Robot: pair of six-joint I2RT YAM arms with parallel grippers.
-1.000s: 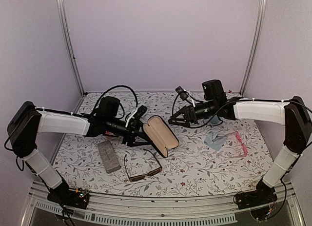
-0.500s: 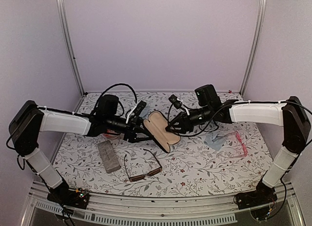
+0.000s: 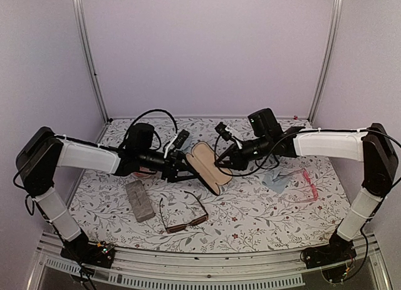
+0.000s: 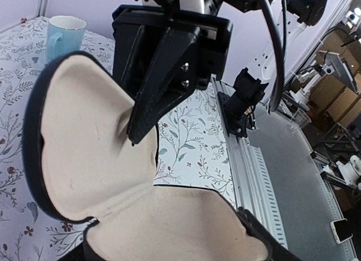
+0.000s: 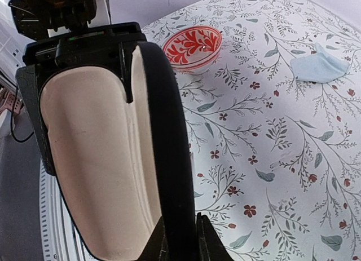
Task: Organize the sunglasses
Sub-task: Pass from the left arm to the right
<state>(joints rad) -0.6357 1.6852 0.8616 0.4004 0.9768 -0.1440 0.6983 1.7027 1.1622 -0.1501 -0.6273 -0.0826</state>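
Nearest my bases, on the flowered tabletop (image 3: 250,222), the brown-framed sunglasses (image 3: 186,223) lie with their temples spread, lenses toward me. Just to their left and a little farther out, the grey case (image 3: 139,200) lies flat, apart from them. Over on my right side the pink-red sunglasses (image 3: 310,185) rest on the tabletop, with a light blue cloth (image 3: 277,180) just beside them toward the middle. Both pairs lie loose, well apart from each other, and neither is touched by a tool.

Farther in, at the middle, the black oval case (image 3: 208,168) stands open, its pale lining showing, between my two arms. My left tool (image 3: 185,170) is clamped across one half of it; from my right wrist I see its dark fingers on either edge of that shell. My right tool (image 5: 180,244) pinches the black rim of the other half, one finger on the lining side and one on the outside, both pressed to the rim.

Left of the case, a red-patterned bowl (image 5: 192,47) sits on the tabletop, and at the far side a pale blue mug (image 4: 62,35) stands upright.
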